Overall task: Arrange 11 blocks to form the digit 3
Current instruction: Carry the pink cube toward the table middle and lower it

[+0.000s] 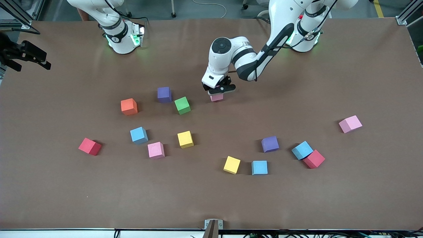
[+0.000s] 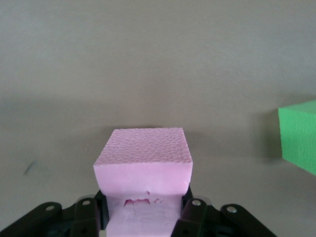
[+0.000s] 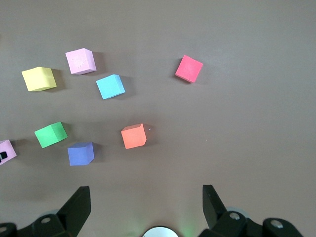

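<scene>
Front view: left gripper [image 1: 218, 93] is clamped on a pink cube [image 1: 216, 97] that sits on the table [image 1: 363, 185], beside the green cube [image 1: 182, 105] toward the left arm's end. Left wrist view confirms it: fingers [image 2: 193, 213] squeeze the pink foam's sides. Right gripper [image 3: 146, 203] hangs high over the right arm's end of the table, jaws wide apart, holding nothing; that arm waits. Remaining cubes lie scattered and mostly apart; a blue cube [image 1: 302, 150] touches a red cube [image 1: 314, 159] near the left arm's end. No digit 3 formed yet.
</scene>
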`<state>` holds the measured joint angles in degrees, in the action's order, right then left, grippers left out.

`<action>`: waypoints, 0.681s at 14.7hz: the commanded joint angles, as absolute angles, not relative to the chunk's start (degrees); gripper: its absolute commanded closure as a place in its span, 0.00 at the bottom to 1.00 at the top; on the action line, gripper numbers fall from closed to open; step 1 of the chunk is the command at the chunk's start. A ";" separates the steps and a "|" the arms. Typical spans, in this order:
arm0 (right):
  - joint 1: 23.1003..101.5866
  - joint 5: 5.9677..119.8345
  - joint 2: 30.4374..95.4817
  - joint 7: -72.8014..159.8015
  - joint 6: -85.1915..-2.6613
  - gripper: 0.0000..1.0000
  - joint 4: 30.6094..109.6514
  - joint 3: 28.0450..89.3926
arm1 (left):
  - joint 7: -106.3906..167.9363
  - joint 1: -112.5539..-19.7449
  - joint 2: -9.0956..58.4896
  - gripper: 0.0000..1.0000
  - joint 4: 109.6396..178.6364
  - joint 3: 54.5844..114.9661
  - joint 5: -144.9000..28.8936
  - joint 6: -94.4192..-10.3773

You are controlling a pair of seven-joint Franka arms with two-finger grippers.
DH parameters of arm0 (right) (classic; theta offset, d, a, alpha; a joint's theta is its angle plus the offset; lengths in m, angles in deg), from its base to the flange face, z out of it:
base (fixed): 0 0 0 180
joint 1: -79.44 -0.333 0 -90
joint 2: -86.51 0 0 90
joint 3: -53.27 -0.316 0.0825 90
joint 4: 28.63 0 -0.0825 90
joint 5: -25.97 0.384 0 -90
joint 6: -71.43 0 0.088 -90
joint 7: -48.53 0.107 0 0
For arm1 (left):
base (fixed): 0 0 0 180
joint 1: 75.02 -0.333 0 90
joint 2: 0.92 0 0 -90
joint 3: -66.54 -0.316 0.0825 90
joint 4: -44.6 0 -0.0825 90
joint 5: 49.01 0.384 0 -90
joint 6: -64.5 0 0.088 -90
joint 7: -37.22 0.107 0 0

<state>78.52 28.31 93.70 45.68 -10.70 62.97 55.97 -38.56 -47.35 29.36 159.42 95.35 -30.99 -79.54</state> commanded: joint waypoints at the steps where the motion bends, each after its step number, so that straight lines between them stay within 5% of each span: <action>1: 79.27 28.69 94.25 45.72 -10.48 0.00 62.95 55.90 | -33.63 -47.25 30.97 0.76 157.81 95.37 -29.76 -78.50; 6: 79.18 28.78 93.89 45.54 -10.57 0.00 62.95 56.61 | -26.77 -46.20 31.77 0.76 156.76 95.37 -29.76 -77.71; 10: 79.09 28.69 93.81 45.46 -10.66 0.00 62.78 56.61 | -25.70 -44.09 35.80 0.76 148.07 95.37 -30.11 -65.15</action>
